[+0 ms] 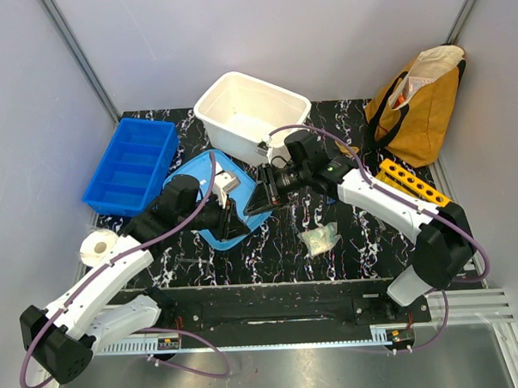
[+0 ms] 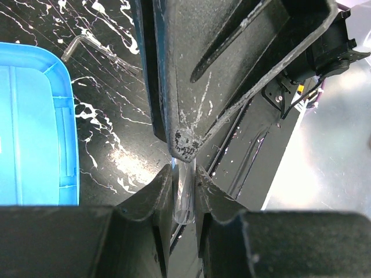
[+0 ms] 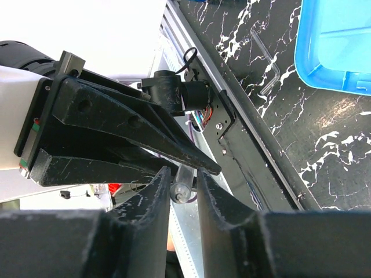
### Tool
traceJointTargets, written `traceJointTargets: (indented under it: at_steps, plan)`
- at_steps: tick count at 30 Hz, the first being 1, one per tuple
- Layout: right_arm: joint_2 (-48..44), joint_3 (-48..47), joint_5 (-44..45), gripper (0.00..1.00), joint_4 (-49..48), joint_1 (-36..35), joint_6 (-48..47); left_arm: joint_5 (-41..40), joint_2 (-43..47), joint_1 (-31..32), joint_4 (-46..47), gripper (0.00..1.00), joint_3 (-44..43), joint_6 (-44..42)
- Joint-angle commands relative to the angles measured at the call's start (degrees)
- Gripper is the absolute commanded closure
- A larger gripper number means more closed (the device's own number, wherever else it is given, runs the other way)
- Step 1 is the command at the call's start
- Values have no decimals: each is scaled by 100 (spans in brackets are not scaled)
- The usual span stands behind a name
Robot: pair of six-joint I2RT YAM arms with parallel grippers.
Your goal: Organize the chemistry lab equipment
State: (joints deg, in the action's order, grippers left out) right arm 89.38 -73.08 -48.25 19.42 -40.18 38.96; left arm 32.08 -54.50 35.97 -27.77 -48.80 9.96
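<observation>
A clear test tube [image 2: 184,197] is held in the air between both grippers above the table's front middle. My left gripper [image 2: 184,174] is shut on it, both fingers pressed to its sides. My right gripper [image 3: 184,174] faces it from the other side, its fingers closed narrowly around the tube's rounded end [image 3: 181,191]. In the top view the left gripper [image 1: 238,214] and the right gripper [image 1: 258,203] meet tip to tip over the edge of a light blue tray [image 1: 205,175], and the tube is hidden between them. An orange test tube rack [image 1: 413,183] lies at the right.
A blue compartment bin [image 1: 130,165] sits at the left and a white tub [image 1: 251,113] at the back. A yellow bag [image 1: 418,101] leans at the back right. A crumpled plastic piece [image 1: 319,239], a tape roll [image 1: 98,246] and a bent glass rod [image 2: 87,46] lie on the table.
</observation>
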Motion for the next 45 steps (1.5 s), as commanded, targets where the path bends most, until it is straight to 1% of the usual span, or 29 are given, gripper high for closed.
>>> traceJointTargets:
  at_steps: [1,5,7,8,9,12,13,14,16,18,20,22,25,29,32,36,38,40,45]
  plan:
    - [-96,-207,-10,73,-96,-42,-20,-61,1,25,228,85,-104,-64]
    - [-237,-119,140,80,-88,-42,-20,-149,-8,16,228,85,-95,-38]
    - [-272,-93,228,81,-88,-42,6,-210,-17,24,202,81,-113,-29]
    - [-316,-84,272,82,-96,-25,24,-237,-25,16,202,77,-121,-20]
    - [-325,-75,333,82,-88,-16,59,-280,-34,16,193,72,-130,-20]
    - [-430,-49,614,84,-70,63,120,-412,-17,25,132,45,-139,15]
    - [-500,-22,737,85,-70,133,147,-447,-8,25,97,37,-156,15]
    - [-570,21,860,85,-61,212,190,-491,27,25,96,34,-148,15]
    - [-685,109,1106,86,-61,440,278,-579,115,24,87,22,-113,6]
    - [-834,223,1370,86,-35,774,367,-711,229,16,79,15,-95,24]
    - [-975,259,1773,86,157,1055,271,-816,343,25,79,1,-69,50]
    - [-1150,181,2553,86,543,1310,-18,-913,475,24,96,1,-42,85]
    - [-1362,-126,3958,85,1466,1723,-528,-1141,616,24,166,1,19,208]
    - [-1485,-584,5620,81,2345,2216,-924,-1002,730,25,202,1,72,261]
    - [-1485,-892,6571,81,2838,2550,-1144,-914,800,25,202,1,107,244]
    - [-1459,-1041,7775,81,3225,2928,-1399,-1089,915,25,202,1,116,252]
    - [-1407,-1051,8137,81,3314,3138,-1453,-1282,933,25,202,1,116,270]
    - [-1362,-1007,8200,80,3340,3376,-1479,-1405,915,25,149,1,90,279]
    - [-1187,-778,7761,80,3059,3816,-1532,-1625,941,24,88,1,81,296]
